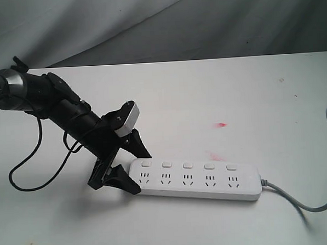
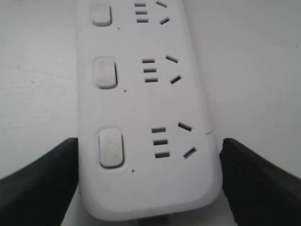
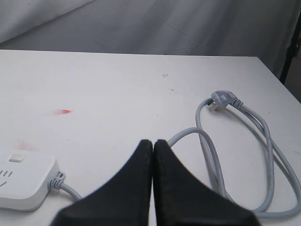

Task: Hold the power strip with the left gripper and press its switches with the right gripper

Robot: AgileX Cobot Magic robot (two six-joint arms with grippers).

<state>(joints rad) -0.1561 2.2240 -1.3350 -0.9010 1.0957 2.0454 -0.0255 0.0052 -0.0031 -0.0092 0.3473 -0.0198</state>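
The long white power strip (image 1: 196, 179) lies flat on the white table, grey cord (image 1: 299, 200) leaving its right end. Its five square switches (image 1: 187, 165) run in a row above the sockets. My left gripper (image 1: 142, 173) straddles the strip's left end, one black finger against each long side. The left wrist view shows that end (image 2: 146, 188) held between the fingers (image 2: 42, 179), with the nearest switch (image 2: 111, 147) just ahead. My right gripper (image 3: 153, 141) is shut on nothing, hovering above the table beyond the strip's cord end (image 3: 23, 183). It is outside the exterior view.
The grey cord loops on the table (image 3: 211, 155) and ends in a plug (image 3: 221, 99) near the right edge. A red smear (image 1: 222, 124) marks the tabletop behind the strip. A black cable (image 1: 28, 162) hangs from the left arm. Grey cloth backs the table.
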